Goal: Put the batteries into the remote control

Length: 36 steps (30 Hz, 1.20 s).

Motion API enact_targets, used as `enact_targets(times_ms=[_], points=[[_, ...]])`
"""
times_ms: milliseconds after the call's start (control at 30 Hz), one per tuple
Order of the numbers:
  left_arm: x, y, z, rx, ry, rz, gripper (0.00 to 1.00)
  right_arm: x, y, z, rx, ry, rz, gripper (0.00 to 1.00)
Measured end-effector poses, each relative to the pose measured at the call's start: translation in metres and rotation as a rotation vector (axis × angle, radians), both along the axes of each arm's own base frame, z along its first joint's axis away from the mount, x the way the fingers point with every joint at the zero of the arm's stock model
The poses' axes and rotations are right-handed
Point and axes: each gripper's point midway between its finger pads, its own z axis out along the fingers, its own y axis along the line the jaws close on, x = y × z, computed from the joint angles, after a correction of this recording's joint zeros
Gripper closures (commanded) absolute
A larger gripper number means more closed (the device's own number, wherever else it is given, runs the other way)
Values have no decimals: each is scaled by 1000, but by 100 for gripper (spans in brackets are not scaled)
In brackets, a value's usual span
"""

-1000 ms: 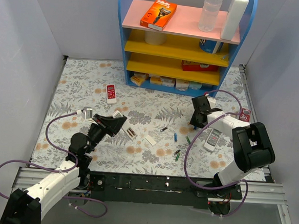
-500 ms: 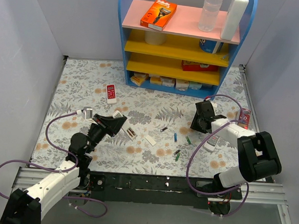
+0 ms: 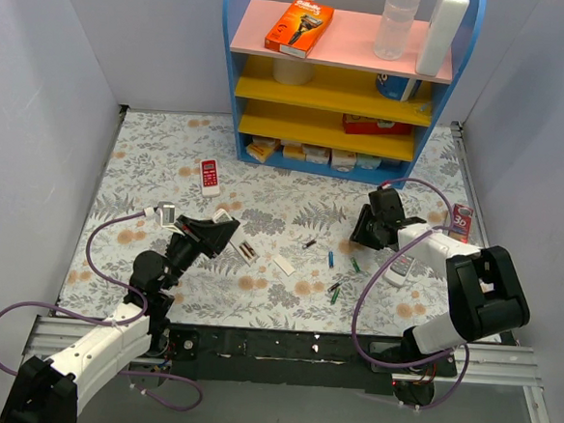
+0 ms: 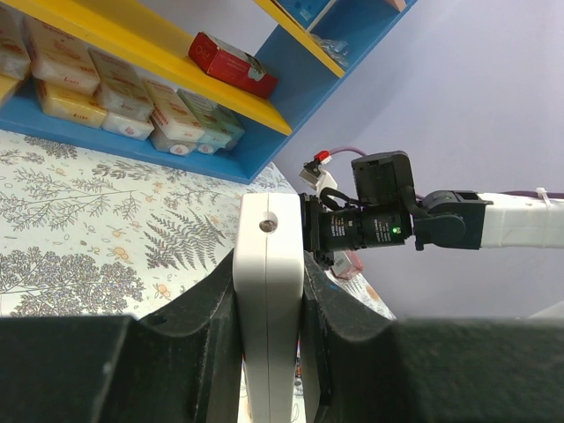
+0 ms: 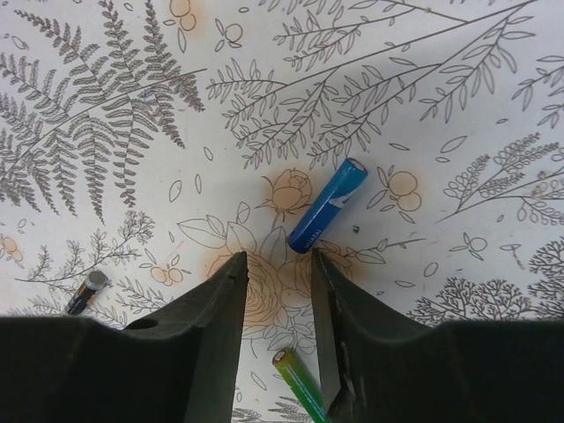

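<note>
The right gripper, jaws part-open and empty, hovers just short of the blue battery, which lies slantwise ahead; the left gripper clamps the remote control.

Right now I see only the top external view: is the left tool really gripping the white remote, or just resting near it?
Observer: Gripping it. The left wrist view shows the left tool closed on the front and back of the remote control.
Reviewer: Does the right tool have a battery?
Observer: No. The right wrist view shows the right tool open and empty; the blue battery lies flat just beyond its tips, not between them.
</note>
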Motion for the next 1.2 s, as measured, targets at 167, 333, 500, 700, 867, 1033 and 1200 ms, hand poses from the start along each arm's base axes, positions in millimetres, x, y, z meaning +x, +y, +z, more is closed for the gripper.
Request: enact_targets(times_ms=[167, 333, 500, 700, 867, 1033, 1200], points=[[0, 0, 0, 0, 0, 0, 100, 5, 9, 0, 38, -13, 15, 58], [0, 0, 0, 0, 0, -1, 100, 14, 23, 2, 88, -35, 66, 58], [0, 0, 0, 0, 0, -2, 100, 6, 34, 4, 94, -33, 236, 57], [0, 0, 0, 0, 0, -2, 100, 21, 29, 34, -60, -105, 494, 45], [0, 0, 0, 0, 0, -2, 100, 37, 24, 62, -207, -208, 708, 46], [0, 0, 0, 0, 0, -2, 100, 34, 16, 55, -296, -158, 874, 48], [0, 0, 0, 0, 0, -2, 100, 31, 14, 34, -319, -93, 987, 48]])
